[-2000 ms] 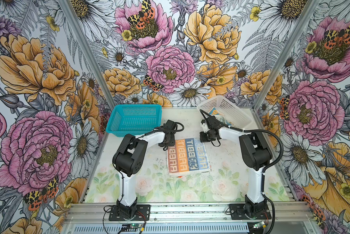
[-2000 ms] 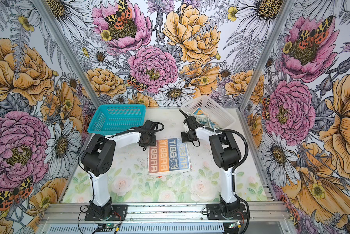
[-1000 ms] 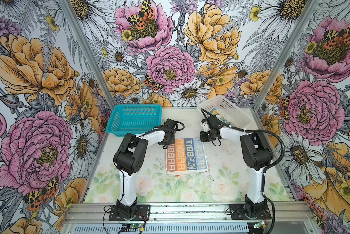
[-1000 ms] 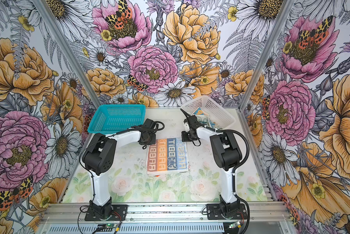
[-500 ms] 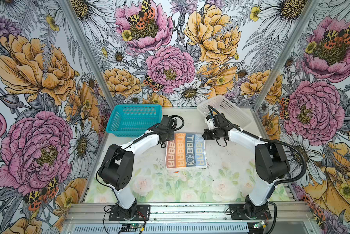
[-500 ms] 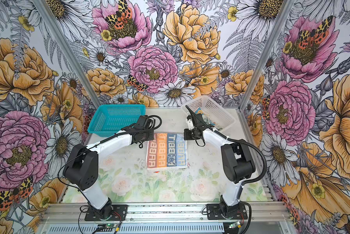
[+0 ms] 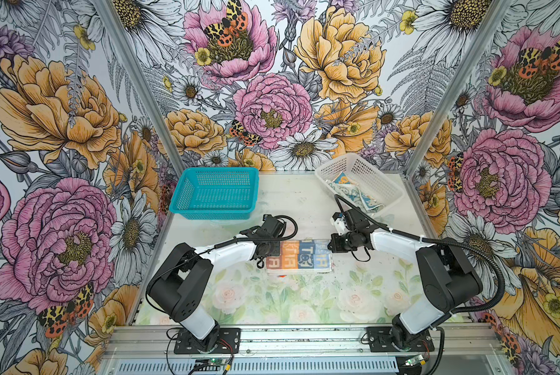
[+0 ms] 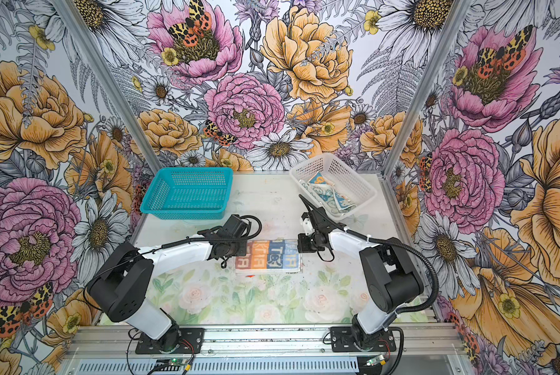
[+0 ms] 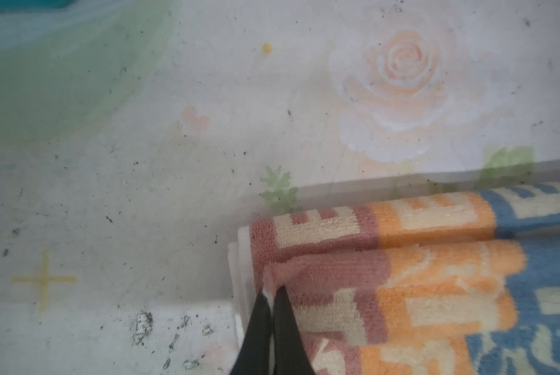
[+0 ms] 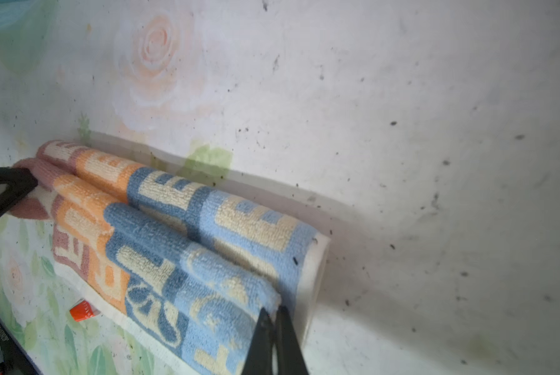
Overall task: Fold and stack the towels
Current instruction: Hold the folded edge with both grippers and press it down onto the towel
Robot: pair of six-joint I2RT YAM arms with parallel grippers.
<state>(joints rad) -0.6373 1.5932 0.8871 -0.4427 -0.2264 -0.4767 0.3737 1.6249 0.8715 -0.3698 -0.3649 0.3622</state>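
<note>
In a top view, the lettered towel [image 7: 299, 258] lies on the counter [image 7: 272, 302] between the two arms, in front of the blue basket [image 7: 213, 211]. The left hand [image 7: 269, 256] is at its left end and the right hand [image 7: 330, 249] is at its right end, likely so that both ends move together and the fold comes out straight. The other towels [image 7: 350, 193] sit in the white basket [image 7: 387, 188]. In the left wrist view, the left hand [image 9: 273, 293] is squeezed tight on the pink corner of the top layer, and the cloth bends into a soft roll past it. In the right wrist view, the right hand [image 10: 275, 311] pinches the light blue corner the same way. Holding just the corners lets the cloth bunch into a soft roll between the hands.
</note>
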